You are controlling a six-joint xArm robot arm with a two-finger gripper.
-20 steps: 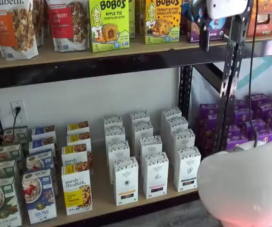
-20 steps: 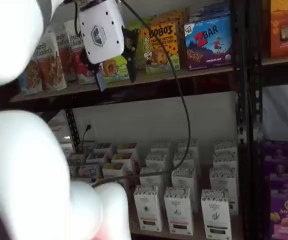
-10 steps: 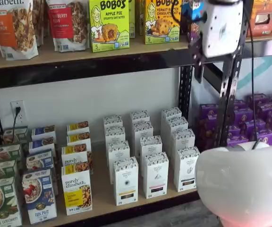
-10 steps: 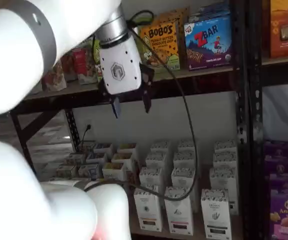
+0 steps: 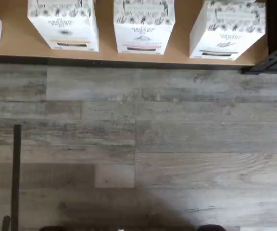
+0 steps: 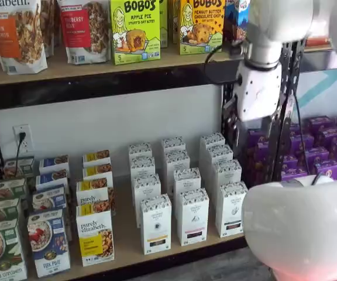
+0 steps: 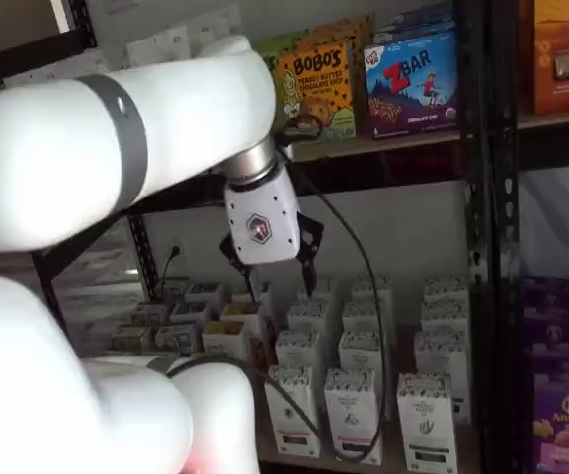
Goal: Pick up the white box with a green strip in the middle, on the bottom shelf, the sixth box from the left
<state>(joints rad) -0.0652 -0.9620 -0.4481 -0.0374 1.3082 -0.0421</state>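
The white box (image 6: 231, 209) stands at the right end of the front row on the bottom shelf (image 6: 121, 237), with a speckled top and a dark greenish band low on its front. It also shows in a shelf view (image 7: 426, 423) and in the wrist view (image 5: 227, 29). Two similar white boxes (image 6: 155, 224) (image 6: 192, 216) stand to its left, with orange and red bands. My gripper (image 7: 277, 281) hangs fingers down over the floor in front of the shelf, well above the level of the white box, open and empty. It shows in both shelf views, and in one (image 6: 253, 137) it is partly against the post.
Yellow-labelled purely elizabeth boxes (image 6: 96, 235) stand left of the white rows. A black upright post (image 6: 282, 111) stands just right of the white box, with purple boxes (image 6: 326, 146) beyond it. The upper shelf (image 6: 127, 64) carries Bobo's boxes. My white arm link (image 6: 300, 231) fills the lower right.
The gripper has come down from the level of the upper shelf to a height between the shelves, out in front of them over the floor. The boxes have not moved.
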